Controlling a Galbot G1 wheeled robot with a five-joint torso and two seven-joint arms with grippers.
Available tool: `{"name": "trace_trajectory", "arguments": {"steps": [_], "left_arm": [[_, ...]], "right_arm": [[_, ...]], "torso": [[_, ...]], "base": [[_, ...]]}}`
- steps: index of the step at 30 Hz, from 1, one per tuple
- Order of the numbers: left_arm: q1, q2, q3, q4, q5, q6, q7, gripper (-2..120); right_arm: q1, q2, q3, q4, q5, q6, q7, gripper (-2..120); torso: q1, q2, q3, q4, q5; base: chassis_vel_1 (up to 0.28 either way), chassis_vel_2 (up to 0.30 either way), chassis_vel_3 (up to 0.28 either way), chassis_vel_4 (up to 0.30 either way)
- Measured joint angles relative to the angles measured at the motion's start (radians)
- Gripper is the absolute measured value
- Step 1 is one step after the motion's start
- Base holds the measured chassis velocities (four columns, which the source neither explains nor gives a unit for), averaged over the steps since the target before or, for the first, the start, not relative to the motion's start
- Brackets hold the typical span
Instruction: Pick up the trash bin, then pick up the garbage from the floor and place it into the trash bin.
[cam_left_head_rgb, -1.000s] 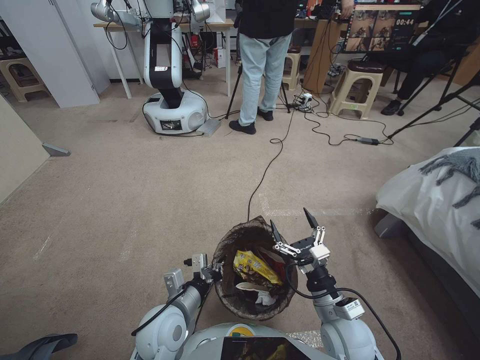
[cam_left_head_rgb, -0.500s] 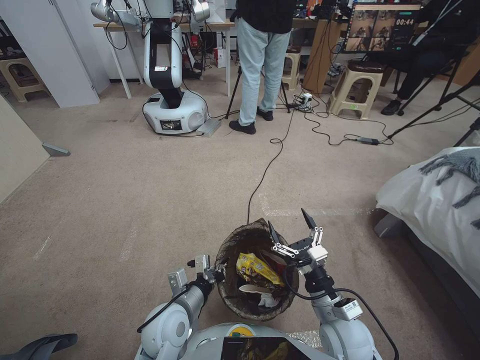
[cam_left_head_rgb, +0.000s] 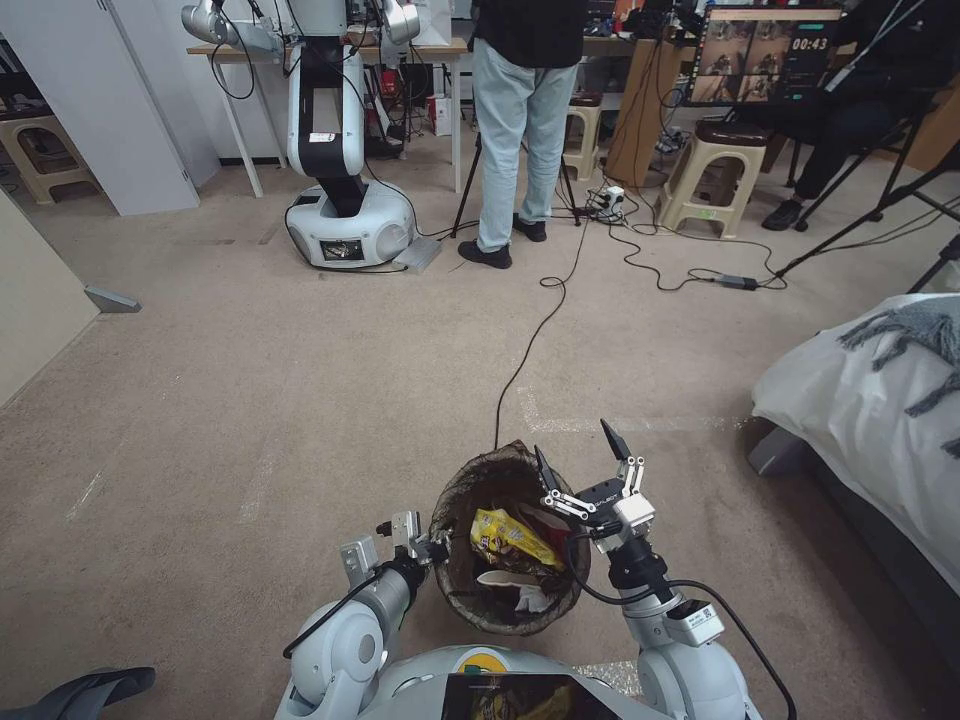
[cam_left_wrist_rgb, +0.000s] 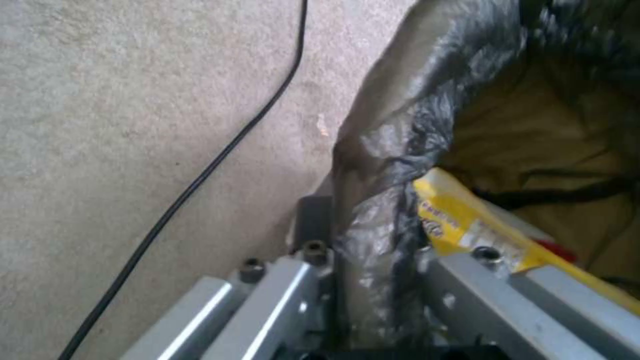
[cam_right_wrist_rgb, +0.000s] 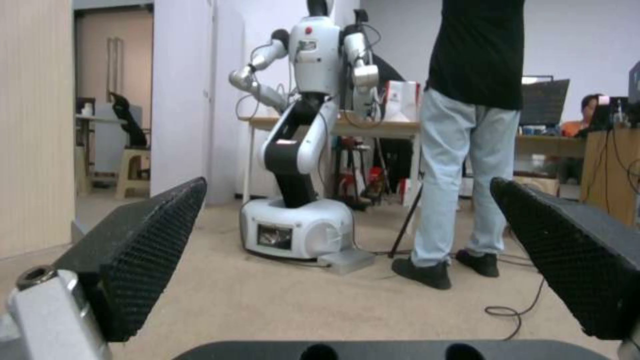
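You hold the trash bin (cam_left_head_rgb: 512, 540) by its rim with the left gripper (cam_left_head_rgb: 425, 548), so keep that pinch tight and the bin level — if it tips, the rubbish falls out. In the left wrist view the two metal fingers (cam_left_wrist_rgb: 467, 295) are clamped on the rim, one inside the bin and one outside, with the liner bag (cam_left_wrist_rgb: 393, 165) squashed between them.

The right gripper (cam_left_head_rgb: 580, 462) hangs just above the bin's right edge, its two black fingers spread wide and holding nothing. Keep it clear of the bin so it does not knock the rim.

The bin is round, and the dark bag over its rim is thin, shiny and wrinkly — it could slip. Inside the bin lie a yellow snack wrapper (cam_left_head_rgb: 512, 535), smooth and crinkly, and a soft white tissue (cam_left_head_rgb: 528, 597). Under the bin is beige carpet (cam_left_head_rgb: 250, 420), with a thin black cable (cam_left_head_rgb: 530, 340) running away from the bin.
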Motion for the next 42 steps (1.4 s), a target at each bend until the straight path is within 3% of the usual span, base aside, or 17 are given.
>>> {"name": "trace_trajectory", "arguments": {"steps": [9, 13, 14, 16, 27, 30, 34, 42], "left_arm": [[-0.017, -0.006, 0.0, 0.033, 0.0, -0.001, 0.001, 39], [-0.018, -0.007, 0.0, 0.034, 0.0, -0.002, 0.002, 45], [-0.019, -0.007, 0.0, 0.034, 0.0, -0.002, 0.003, 56], [-0.02, -0.007, 0.0, 0.034, 0.0, -0.003, 0.004, 60], [-0.027, -0.004, -0.006, 0.029, 0.0, -0.022, 0.017, 71], [-0.026, -0.002, -0.011, 0.029, 0.0, -0.031, 0.021, 85], [-0.024, -0.001, -0.014, 0.029, 0.003, -0.044, 0.025, 94], [-0.009, 0.007, -0.028, 0.017, 0.048, -0.102, 0.032, 98]], "right_arm": [[-0.004, 0.0, 0.002, -0.002, 0.003, 0.007, -0.003, 100], [-0.004, 0.0, 0.002, -0.002, 0.004, 0.007, -0.003, 100], [-0.003, 0.0, 0.003, -0.002, 0.004, 0.007, -0.003, 100], [-0.003, 0.0, 0.003, -0.003, 0.004, 0.007, -0.004, 100], [-0.003, 0.005, -0.003, -0.013, 0.003, 0.01, -0.012, 100], [-0.003, 0.004, -0.003, -0.014, 0.003, 0.012, -0.014, 100], [-0.005, 0.004, -0.002, -0.014, 0.003, 0.014, -0.016, 100], [-0.005, 0.006, -0.006, -0.014, 0.002, 0.016, -0.019, 100]], "torso": [[0.0, 0.0, 0.0, -0.0001, 0.0], [0.0, 0.0, 0.0, -0.0001, 0.0], [0.0, 0.0, 0.0, 0.0, -0.0001], [0.0, 0.0, 0.0, -0.0001, 0.0], [0.0, 0.0, 0.0, 0.0, 0.0], [0.0, 0.0, 0.0, 0.0, 0.0], [0.0, 0.0, 0.0, 0.0, -0.0001], [0.0, 0.0, 0.0, -0.0001, -0.0001]], "base": [[0.0, 0.0, 0.0, 0.0], [0.0, 0.0, 0.0, 0.0], [0.0, 0.0, 0.0, 0.0], [0.0, 0.0, 0.0, 0.0], [0.0, 0.0, 0.0, 0.0], [0.0, 0.0, 0.0, 0.0], [0.0, 0.0, 0.0, 0.0], [0.0, 0.0, 0.0, 0.0]]}}
